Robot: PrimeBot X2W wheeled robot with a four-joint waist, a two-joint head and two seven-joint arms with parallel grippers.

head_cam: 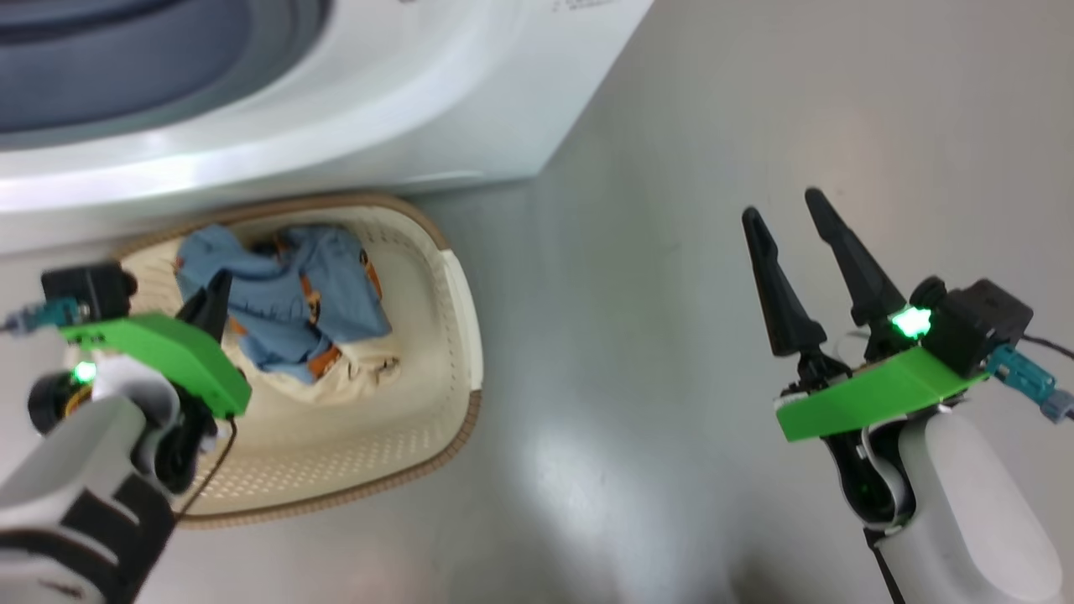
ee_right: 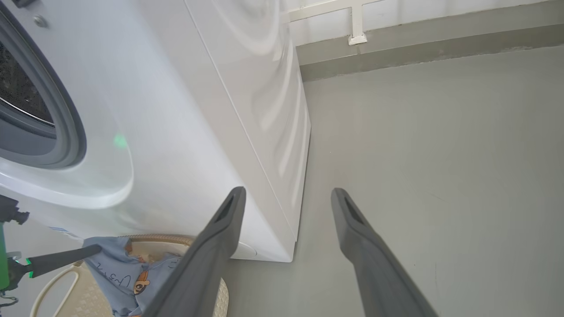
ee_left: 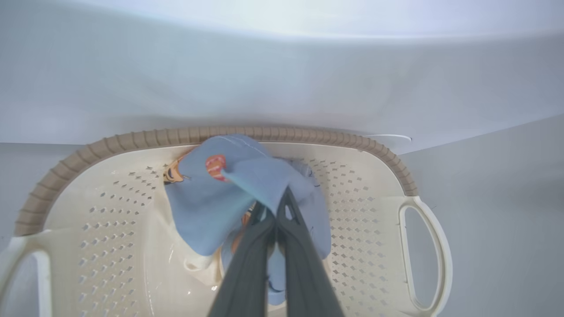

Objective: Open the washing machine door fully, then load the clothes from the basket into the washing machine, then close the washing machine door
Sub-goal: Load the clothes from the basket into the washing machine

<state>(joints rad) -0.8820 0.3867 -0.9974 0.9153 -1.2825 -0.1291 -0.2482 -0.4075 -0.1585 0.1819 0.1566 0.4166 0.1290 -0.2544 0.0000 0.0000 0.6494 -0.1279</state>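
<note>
The cream-white basket [head_cam: 466, 319] stands on the floor against the front of the white washing machine [head_cam: 377, 109]. In it lie the clothes [head_cam: 285, 310], light blue with orange prints, over a cream piece [head_cam: 352, 373]. My left gripper [head_cam: 216, 285] reaches into the basket's left side. In the left wrist view this gripper [ee_left: 282, 196] is shut on a fold of the blue clothes [ee_left: 207, 207], raised above the basket [ee_left: 246, 131]. My right gripper [head_cam: 780, 205] hangs open over bare floor to the right, holding nothing. The washing machine door is out of view.
The machine's grey-blue gasket [head_cam: 101, 67] and dark drum opening [ee_right: 17, 88] lie above the basket. Grey floor [head_cam: 713, 126] stretches right of the machine to a wall base [ee_right: 418, 48]. The right wrist view shows the basket's rim [ee_right: 167, 238] at the machine's foot.
</note>
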